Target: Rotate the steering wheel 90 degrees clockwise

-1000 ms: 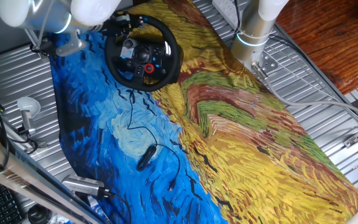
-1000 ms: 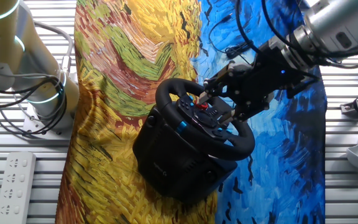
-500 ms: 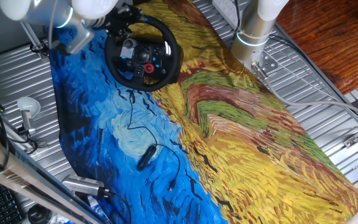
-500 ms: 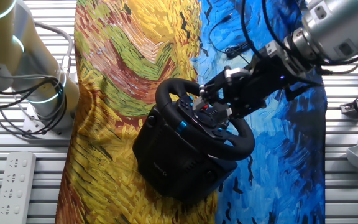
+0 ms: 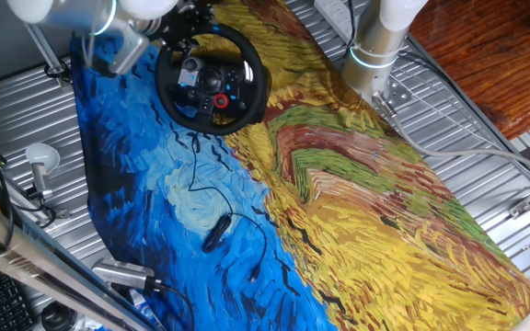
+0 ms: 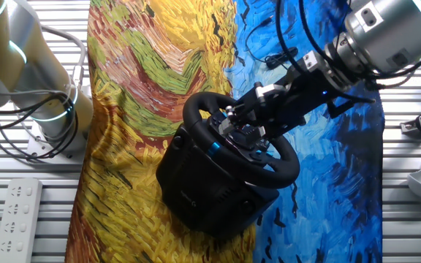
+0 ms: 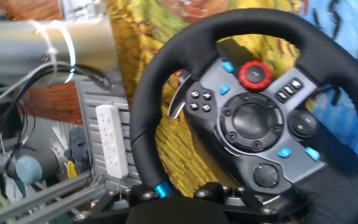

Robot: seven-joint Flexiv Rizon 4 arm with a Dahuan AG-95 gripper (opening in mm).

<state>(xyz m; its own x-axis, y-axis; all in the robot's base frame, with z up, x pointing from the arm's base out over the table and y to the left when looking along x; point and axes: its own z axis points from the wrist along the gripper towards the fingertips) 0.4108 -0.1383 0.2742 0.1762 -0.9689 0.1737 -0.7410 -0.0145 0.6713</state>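
The black steering wheel (image 5: 212, 78) stands on the painted cloth near the top in one fixed view, with its red button (image 5: 220, 101) at the lower right of the grey hub. It also shows in the other fixed view (image 6: 283, 164). In the hand view the wheel (image 7: 143, 118) fills the right part of the frame, red button (image 7: 255, 74) at the top. My gripper (image 7: 178, 190) is close to the rim's blue strip (image 7: 160, 190). The gripper (image 5: 184, 26) reaches over the wheel's far rim (image 6: 232, 113).
A small black oval device (image 5: 215, 232) with a thin cable lies on the blue part of the cloth. A second arm's base (image 5: 375, 46) stands beside the cloth, also in the other fixed view (image 6: 46, 88). A white power strip (image 6: 17, 212) lies near it.
My gripper has moved only a little. The wheel has not turned; the red button sits where it was.
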